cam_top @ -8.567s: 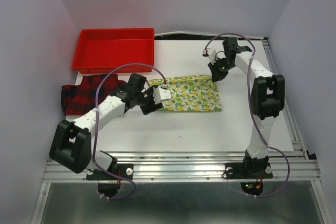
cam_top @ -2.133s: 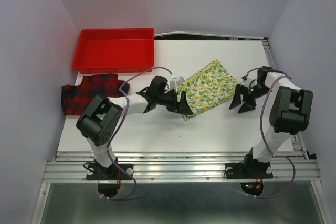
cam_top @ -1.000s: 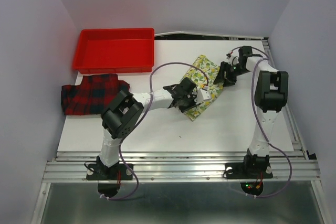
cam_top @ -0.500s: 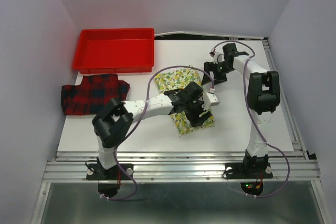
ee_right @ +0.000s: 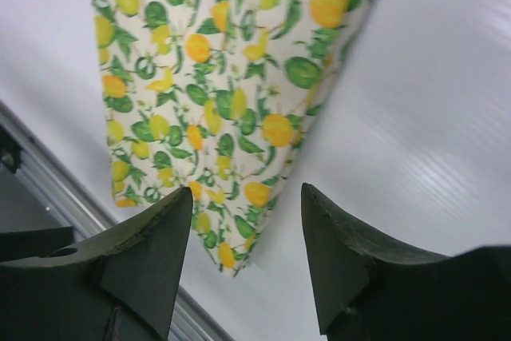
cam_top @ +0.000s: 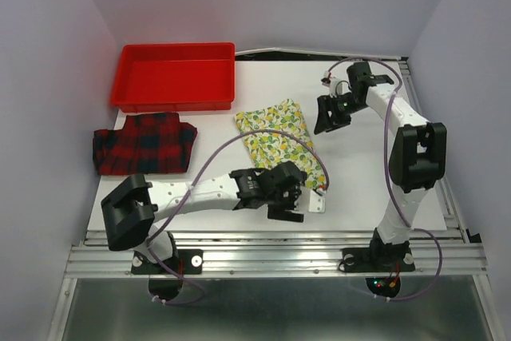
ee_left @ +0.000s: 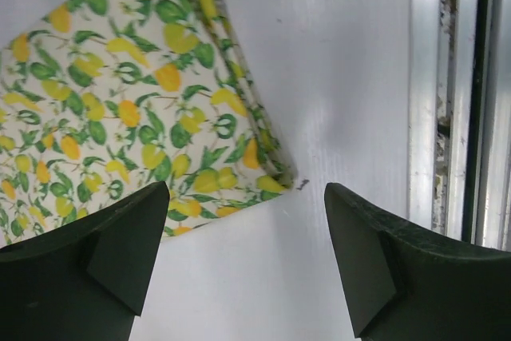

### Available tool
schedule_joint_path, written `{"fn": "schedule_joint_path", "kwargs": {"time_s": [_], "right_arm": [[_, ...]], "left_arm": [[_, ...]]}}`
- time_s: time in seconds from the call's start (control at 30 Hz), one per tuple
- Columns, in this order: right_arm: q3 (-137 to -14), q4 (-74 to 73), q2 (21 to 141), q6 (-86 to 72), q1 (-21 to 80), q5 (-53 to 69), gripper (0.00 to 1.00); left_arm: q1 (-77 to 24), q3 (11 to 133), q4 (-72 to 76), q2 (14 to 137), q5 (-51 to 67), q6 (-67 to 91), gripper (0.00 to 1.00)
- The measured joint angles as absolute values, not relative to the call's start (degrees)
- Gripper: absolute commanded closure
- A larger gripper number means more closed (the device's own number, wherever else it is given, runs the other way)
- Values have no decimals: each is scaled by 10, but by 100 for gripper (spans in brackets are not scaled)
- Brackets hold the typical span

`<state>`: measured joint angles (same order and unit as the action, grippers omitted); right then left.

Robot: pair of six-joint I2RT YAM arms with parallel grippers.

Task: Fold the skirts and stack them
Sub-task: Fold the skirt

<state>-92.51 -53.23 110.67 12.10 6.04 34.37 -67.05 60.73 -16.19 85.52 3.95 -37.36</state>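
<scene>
The white lemon-print skirt (cam_top: 279,143) lies flat and folded, slanting from mid-table toward the near edge. My left gripper (cam_top: 287,204) hovers over its near corner, open and empty. In the left wrist view the lemon skirt (ee_left: 120,109) fills the upper left, and bare table shows between the fingers (ee_left: 88,269) of the left gripper (ee_left: 247,257). My right gripper (cam_top: 327,114) stands open just right of the skirt's far end. In the right wrist view the right gripper (ee_right: 247,265) holds nothing and the lemon skirt (ee_right: 215,77) lies beyond it. The red-and-black plaid skirt (cam_top: 144,143) rests at the left edge, untouched.
A red plastic tray (cam_top: 176,76) sits at the back left, behind the plaid skirt. An aluminium rail (cam_top: 271,253) runs along the table's near edge, close to my left gripper, and the aluminium rail (ee_left: 447,117) shows at the right of the left wrist view. Walls stand on both sides.
The lemon skirt swung round and slid toward the near edge with my left gripper, which then let it go and opened. My right gripper released the far end and drew back slightly.
</scene>
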Motion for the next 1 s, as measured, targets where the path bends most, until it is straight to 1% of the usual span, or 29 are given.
{"fn": "schedule_joint_path", "kwargs": {"time_s": [0.1, 0.17, 0.23, 0.33, 0.47, 0.53, 0.83, 0.9, 1.0], "right_arm": [[-927, -540, 1109, 124, 87, 375, 43], [-927, -547, 1116, 128, 113, 399, 45], [-918, -545, 1126, 131, 133, 416, 47], [-884, -539, 1148, 136, 152, 435, 51], [-837, -518, 1197, 133, 146, 438, 52], [-823, -519, 1221, 124, 142, 469, 53], [-801, -505, 1223, 111, 139, 496, 54], [-796, -503, 1223, 107, 139, 500, 54], [-793, -502, 1223, 103, 139, 504, 54]], "left_arm": [[-715, 572, -148, 882, -7, -387, 9], [-727, 550, -138, 888, -36, -396, 8], [-730, 529, -126, 889, -61, -406, 3], [-735, 497, -100, 889, -101, -426, 2], [-745, 461, -38, 907, -154, -458, 2], [-750, 455, 7, 917, -174, -472, 2], [-758, 464, 200, 1003, -258, -510, 2], [-758, 478, 219, 1024, -264, -511, 3], [-758, 497, 239, 1048, -275, -509, 12]]}}
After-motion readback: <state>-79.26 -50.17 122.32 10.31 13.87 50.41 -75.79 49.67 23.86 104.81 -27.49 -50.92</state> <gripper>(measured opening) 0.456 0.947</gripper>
